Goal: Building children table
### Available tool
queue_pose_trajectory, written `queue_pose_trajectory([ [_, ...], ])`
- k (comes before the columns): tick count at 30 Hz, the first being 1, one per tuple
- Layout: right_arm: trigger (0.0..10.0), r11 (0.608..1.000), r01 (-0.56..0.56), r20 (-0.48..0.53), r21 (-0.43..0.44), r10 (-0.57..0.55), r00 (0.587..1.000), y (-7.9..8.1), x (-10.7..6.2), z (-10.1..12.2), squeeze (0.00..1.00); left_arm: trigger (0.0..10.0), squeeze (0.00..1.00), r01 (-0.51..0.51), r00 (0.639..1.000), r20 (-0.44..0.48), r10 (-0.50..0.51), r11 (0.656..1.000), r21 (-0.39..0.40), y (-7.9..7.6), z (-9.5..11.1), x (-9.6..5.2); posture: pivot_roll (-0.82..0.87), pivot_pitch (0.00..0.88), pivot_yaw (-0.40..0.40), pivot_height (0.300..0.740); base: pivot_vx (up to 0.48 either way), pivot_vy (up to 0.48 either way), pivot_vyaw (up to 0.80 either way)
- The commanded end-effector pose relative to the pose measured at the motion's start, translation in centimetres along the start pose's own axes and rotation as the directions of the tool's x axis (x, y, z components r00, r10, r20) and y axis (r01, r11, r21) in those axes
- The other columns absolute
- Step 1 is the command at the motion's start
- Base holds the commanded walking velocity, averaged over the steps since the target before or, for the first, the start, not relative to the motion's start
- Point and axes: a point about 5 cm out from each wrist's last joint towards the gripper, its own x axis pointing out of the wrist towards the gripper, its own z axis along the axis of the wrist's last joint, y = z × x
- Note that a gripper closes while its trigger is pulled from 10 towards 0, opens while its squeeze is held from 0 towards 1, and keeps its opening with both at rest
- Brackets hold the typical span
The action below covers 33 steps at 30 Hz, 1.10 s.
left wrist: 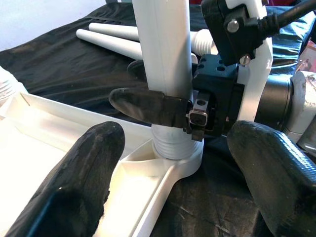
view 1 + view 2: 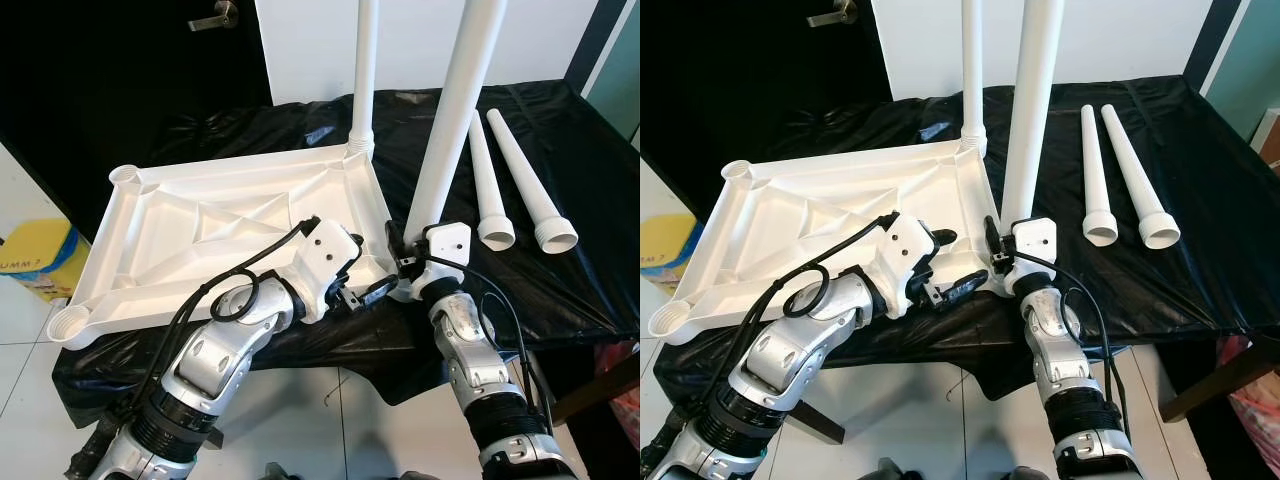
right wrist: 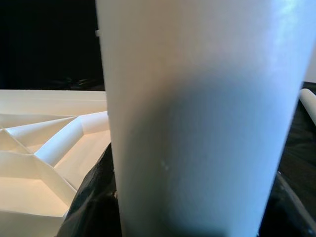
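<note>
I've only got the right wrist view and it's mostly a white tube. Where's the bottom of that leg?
Observer: The right gripper holds the leg upright; its ribbed base sits in the near right corner socket of the tabletop.
Operator: And the left gripper?
Observer: The left gripper is open, its fingers pointing at that corner.
Operator: How many legs remain?
Observer: Two loose legs lie on the black cloth; one fitted leg stands at the far right corner.

Even bright indoor light, head views sharp. Glare patches on the glossy black cover (image 2: 560, 150); soft shadows inside the white tabletop (image 2: 230, 225). Left wrist view: near fingers (image 1: 74, 187) blurred. Right wrist view: white leg (image 3: 197, 118) close, soft, shaded low.
</note>
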Motion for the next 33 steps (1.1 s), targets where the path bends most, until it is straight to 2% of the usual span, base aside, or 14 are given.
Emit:
queue_pose_trajectory([
  [1,10.0,0.998,0.034,-0.185,0.047,-0.025,0.982,0.0,-1.5,-3.4,0.00,10.0,0.00,0.085,0.996,0.008,-0.085,0.996,0.010,-0.6,0.4,-0.1,0.00,0.074,0.067,0.740,0.000,0.000,0.00],
  [10,10.0,0.999,0.012,-0.172,0.029,-0.007,0.985,0.8,-2.1,-3.3,0.00,10.0,0.00,0.080,0.997,0.005,-0.080,0.997,0.013,-0.5,0.4,-0.1,0.01,0.079,0.064,0.740,0.000,0.000,0.00],
  [13,10.0,0.997,0.063,-0.175,0.043,-0.054,0.983,0.9,-2.3,-3.3,0.00,10.0,0.00,0.079,0.997,0.005,-0.079,0.997,0.015,-0.6,0.4,-0.1,0.01,0.078,0.062,0.740,0.000,0.000,0.00],
  [15,10.0,0.986,0.156,-0.170,0.061,-0.143,0.975,0.8,-2.5,-3.1,0.00,10.0,0.00,0.079,0.997,0.006,-0.079,0.997,0.014,-0.6,0.4,-0.1,0.00,0.078,0.061,0.740,0.000,0.000,0.00],
  [17,10.0,0.986,0.156,-0.170,0.061,-0.143,0.975,0.8,-2.5,-3.1,0.00,10.0,0.00,0.079,0.997,0.006,-0.079,0.997,0.014,-0.6,0.4,-0.1,0.00,0.078,0.061,0.740,0.000,0.000,0.00],
  [18,10.0,0.967,0.251,-0.171,0.047,-0.239,0.956,0.6,-2.5,-3.0,0.00,10.0,0.00,0.078,0.997,0.007,-0.078,0.997,0.014,-0.6,0.4,-0.1,0.00,0.079,0.055,0.740,0.000,0.000,0.00],
  [20,10.0,0.967,0.251,-0.171,0.047,-0.239,0.956,0.6,-2.5,-3.0,0.00,10.0,0.00,0.078,0.997,0.007,-0.078,0.997,0.014,-0.6,0.4,-0.1,0.00,0.079,0.055,0.740,0.000,0.000,0.00],
  [21,10.0,0.949,0.312,-0.193,0.053,-0.297,0.935,0.9,-2.5,-3.1,0.00,10.0,0.00,0.078,0.997,0.009,-0.078,0.997,0.014,-0.6,0.4,0.0,0.00,0.077,0.050,0.740,0.000,0.000,0.00],
  [24,10.0,0.946,0.321,-0.187,0.054,-0.306,0.933,1.1,-2.3,-2.9,0.00,10.0,0.00,0.079,0.997,0.012,-0.080,0.997,0.013,-0.8,0.4,0.1,0.00,0.075,0.046,0.740,0.000,0.000,0.00],
  [30,10.0,0.967,0.242,-0.132,0.073,-0.232,0.964,1.8,-2.3,-2.1,0.00,10.0,0.00,0.077,0.997,0.016,-0.078,0.997,0.012,-0.9,0.4,0.2,0.00,0.072,0.035,0.740,0.000,0.000,0.00],
  [31,10.0,0.970,0.227,-0.107,0.087,-0.217,0.970,1.8,-2.3,-1.8,0.49,10.0,0.00,0.073,0.997,0.016,-0.073,0.997,0.011,-0.8,0.4,0.2,0.00,0.070,0.033,0.740,0.000,0.000,0.00],
  [32,10.0,0.970,0.227,-0.107,0.087,-0.217,0.970,1.8,-2.3,-1.8,0.49,10.0,0.00,0.073,0.997,0.016,-0.073,0.997,0.011,-0.8,0.4,0.2,0.00,0.070,0.033,0.740,0.000,0.000,0.00],
  [33,10.0,0.974,0.202,-0.076,0.103,-0.195,0.978,1.8,-2.3,-1.4,1.00,10.0,0.00,0.071,0.997,0.017,-0.071,0.997,0.011,-0.8,0.4,0.2,0.00,0.068,0.031,0.740,0.000,0.000,0.00],
])
